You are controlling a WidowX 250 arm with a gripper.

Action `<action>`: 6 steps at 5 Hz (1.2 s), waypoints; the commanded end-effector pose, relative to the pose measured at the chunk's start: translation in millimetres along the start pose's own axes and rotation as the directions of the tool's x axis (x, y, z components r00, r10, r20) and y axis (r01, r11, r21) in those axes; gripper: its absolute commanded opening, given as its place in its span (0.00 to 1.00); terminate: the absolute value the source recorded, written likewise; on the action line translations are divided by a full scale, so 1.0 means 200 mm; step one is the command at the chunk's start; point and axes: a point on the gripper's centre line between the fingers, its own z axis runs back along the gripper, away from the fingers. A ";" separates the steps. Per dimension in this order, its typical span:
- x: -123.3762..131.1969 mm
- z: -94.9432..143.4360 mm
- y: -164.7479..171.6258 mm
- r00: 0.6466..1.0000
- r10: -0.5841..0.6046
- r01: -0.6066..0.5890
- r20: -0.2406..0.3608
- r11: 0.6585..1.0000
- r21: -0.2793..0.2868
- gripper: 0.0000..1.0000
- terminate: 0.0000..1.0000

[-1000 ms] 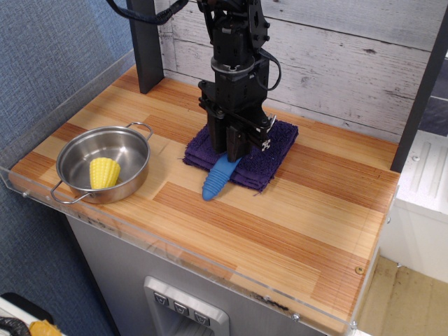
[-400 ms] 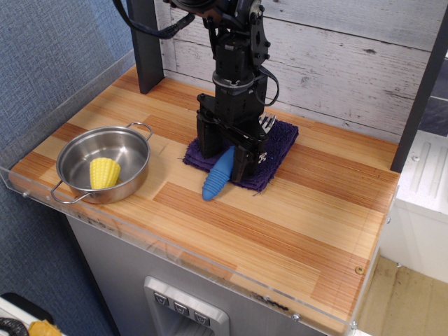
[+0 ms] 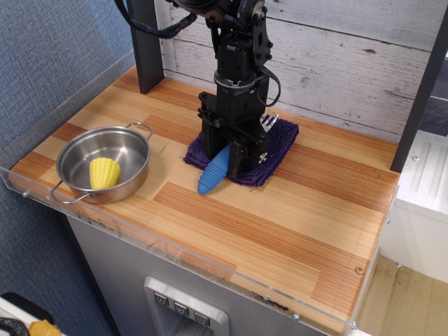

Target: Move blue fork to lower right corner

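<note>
In the single overhead-angled view, the black robot gripper [image 3: 225, 150] stands upright over the folded purple cloth [image 3: 274, 145] near the back of the striped light-and-reddish wood tabletop [image 3: 280, 217], its two fingers now drawn in against the thick ribbed blue rubbery handle of the blue fork [image 3: 213, 171], where a moment ago they stood wider apart on either side of it. The handle slants down and to the left off the cloth's front edge, and its free end sits a little further left than before; whether it touches the wood cannot be told. The grey metal tines [image 3: 269, 122] show behind the gripper, over the cloth. The fork is well apart from the lower right corner [image 3: 359, 270] with its small round screw hole. To the left, unchanged, the round stainless steel pot [image 3: 73, 151] with two loop handles holds a yellow corn cob piece [image 3: 103, 172].
</note>
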 end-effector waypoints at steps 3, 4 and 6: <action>-0.02 0.41 0.03 0.986 0.037 -0.035 0.161 0.999 -0.018 0.00 0.00; -0.03 0.51 -0.01 0.982 0.023 -0.021 0.185 1.000 -0.012 0.00 0.00; -0.05 0.56 -0.31 0.993 0.056 -0.062 0.103 0.996 0.061 0.00 0.00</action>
